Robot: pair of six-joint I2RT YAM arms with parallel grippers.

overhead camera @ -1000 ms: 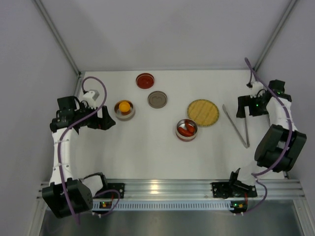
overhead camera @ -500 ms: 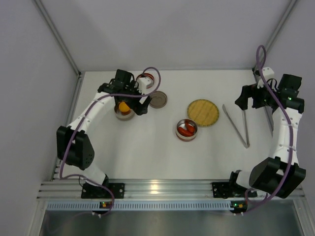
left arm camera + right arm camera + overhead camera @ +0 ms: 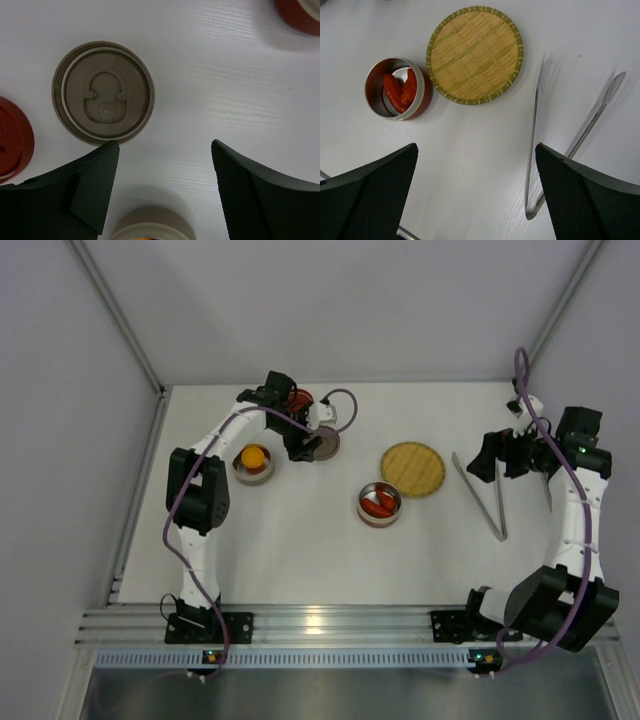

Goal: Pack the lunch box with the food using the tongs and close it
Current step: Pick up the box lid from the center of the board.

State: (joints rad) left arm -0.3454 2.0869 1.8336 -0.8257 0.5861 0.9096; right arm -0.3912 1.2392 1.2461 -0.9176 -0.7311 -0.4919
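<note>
The food sits in two round lunch box tins. A round orange piece (image 3: 253,455) is in the left tin (image 3: 253,464), and red pieces (image 3: 400,90) lie in the red-sided tin (image 3: 379,504). The tongs (image 3: 480,495) lie flat on the table right of the yellow plate. My left gripper (image 3: 303,448) is open over bare table, between the orange piece's tin and a brown lid (image 3: 103,92), holding nothing. My right gripper (image 3: 476,150) is open above the table. The tongs' (image 3: 535,150) joined end lies just inside its right finger (image 3: 590,200), untouched.
A round yellow woven plate (image 3: 412,469) lies between the red-sided tin and the tongs. A red lid (image 3: 295,403) sits at the back, partly under my left arm. Grey walls close in the table on the left, back and right.
My left arm has swung from the table's left side across to the brown lid, and its jaws have narrowed a little. My right gripper has shifted slightly, staying near the tongs.
</note>
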